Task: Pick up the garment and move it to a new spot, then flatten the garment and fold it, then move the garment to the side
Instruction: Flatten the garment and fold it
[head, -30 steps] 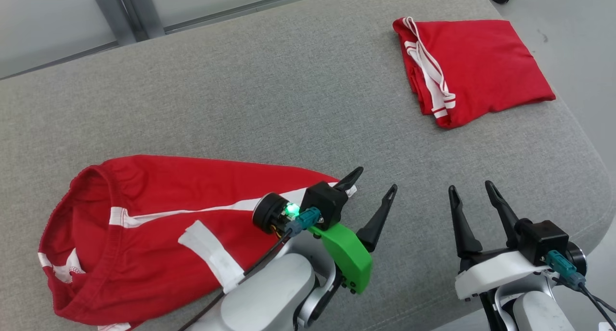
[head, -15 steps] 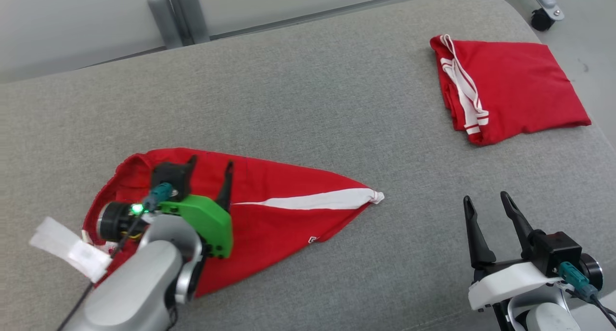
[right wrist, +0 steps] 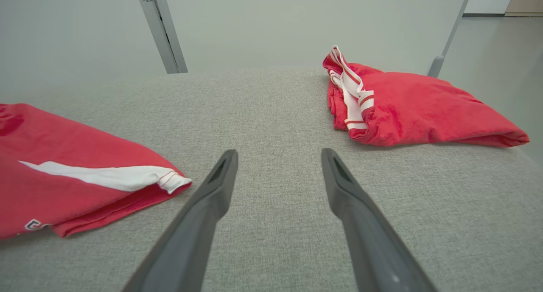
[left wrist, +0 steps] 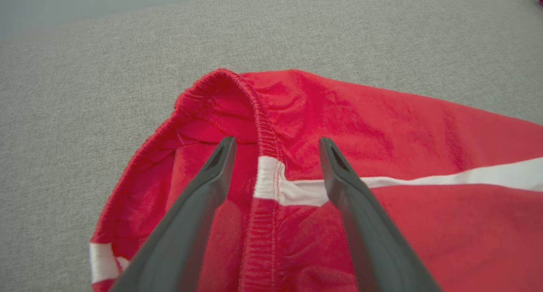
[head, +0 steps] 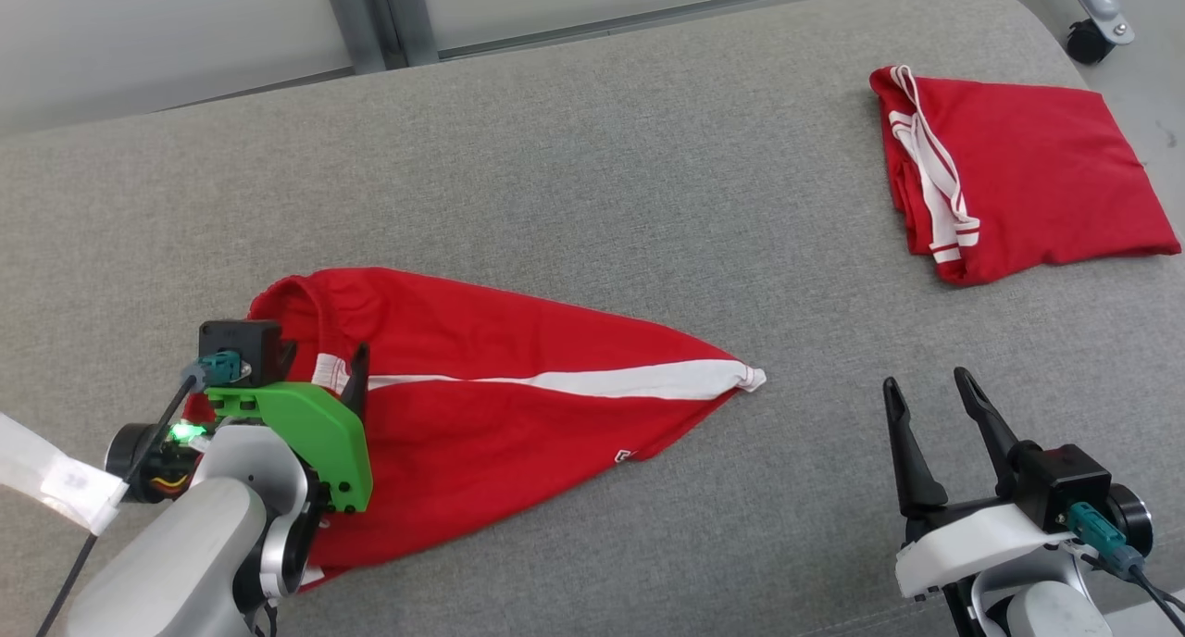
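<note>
Garment (head: 518, 415) looked soft, limp, light; elastic waistband (left wrist: 259, 113) judged best hold. Left gripper (left wrist: 275, 150) spread over it, empty; right gripper (head: 926, 387) spread, idle.

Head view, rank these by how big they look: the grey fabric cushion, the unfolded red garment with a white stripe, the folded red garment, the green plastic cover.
1. grey fabric cushion
2. unfolded red garment with a white stripe
3. folded red garment
4. green plastic cover, smallest even though nearest the camera
</note>
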### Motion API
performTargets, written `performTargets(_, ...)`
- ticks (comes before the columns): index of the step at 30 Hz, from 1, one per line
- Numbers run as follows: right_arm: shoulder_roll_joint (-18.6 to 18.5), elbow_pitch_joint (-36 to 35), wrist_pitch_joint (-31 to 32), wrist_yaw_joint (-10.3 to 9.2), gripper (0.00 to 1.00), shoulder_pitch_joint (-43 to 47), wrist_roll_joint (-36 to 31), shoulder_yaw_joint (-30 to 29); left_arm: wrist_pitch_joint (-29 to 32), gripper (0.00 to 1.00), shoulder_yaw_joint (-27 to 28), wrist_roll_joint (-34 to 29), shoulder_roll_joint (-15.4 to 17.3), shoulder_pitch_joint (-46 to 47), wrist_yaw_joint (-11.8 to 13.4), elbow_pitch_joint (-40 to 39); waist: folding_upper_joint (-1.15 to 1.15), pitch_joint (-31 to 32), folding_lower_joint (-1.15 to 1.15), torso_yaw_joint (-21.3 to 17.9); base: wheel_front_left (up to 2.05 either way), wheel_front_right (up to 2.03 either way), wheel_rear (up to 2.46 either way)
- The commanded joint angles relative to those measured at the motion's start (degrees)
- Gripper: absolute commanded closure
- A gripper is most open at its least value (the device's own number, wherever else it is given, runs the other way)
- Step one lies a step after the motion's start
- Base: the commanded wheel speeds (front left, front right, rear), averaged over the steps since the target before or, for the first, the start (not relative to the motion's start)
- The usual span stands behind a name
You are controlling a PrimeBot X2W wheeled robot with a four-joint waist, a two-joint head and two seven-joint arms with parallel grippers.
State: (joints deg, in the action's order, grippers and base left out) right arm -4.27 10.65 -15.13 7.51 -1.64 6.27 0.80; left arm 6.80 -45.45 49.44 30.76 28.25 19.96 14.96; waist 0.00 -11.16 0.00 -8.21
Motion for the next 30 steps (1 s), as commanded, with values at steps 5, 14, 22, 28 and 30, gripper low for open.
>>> performTargets(5, -0.22, 0.17, 0.00, -0.04, 0.00, -0.75, 0.09, 0.25, 0.23, 0.00, 0.27, 0.44, 0.42, 0.27, -0.43, 1.67, 0.00, -0.69, 0.00, -0.42, 0.00, 0.00, 0.00)
performTargets(14, -0.48, 0.49, 0.00, -0.04, 0.00, -0.16, 0.26, 0.00, 0.79, 1.00, 0.17, 2.51, -0.58, -0.48, -2.34, 3.92, 0.00, -0.37, 0.00, -0.71, 0.00, 0.00, 0.00)
performTargets(22, -0.67, 0.77, 0.00, -0.04, 0.00, 0.74, -0.08, -0.36, -1.92, 1.00, 1.14, 3.30, -1.58, -0.84, -3.85, 1.14, 0.00, 1.11, 0.00, 0.31, 0.00, 0.00, 0.00)
performTargets(28, -0.91, 1.02, 0.00, -0.04, 0.00, 1.70, -0.19, -0.69, -4.05, 1.00, 1.60, 4.63, -2.79, -2.45, -4.94, -6.86, 0.00, 3.14, 0.00, 1.40, 0.00, 0.00, 0.00)
performTargets(30, -0.99, 1.07, 0.00, -0.04, 0.00, 2.33, -0.14, -1.00, -4.38, 1.00, 1.33, 5.66, -2.40, -4.39, -5.56, -11.07, 0.00, 4.05, 0.00, 1.87, 0.00, 0.00, 0.00)
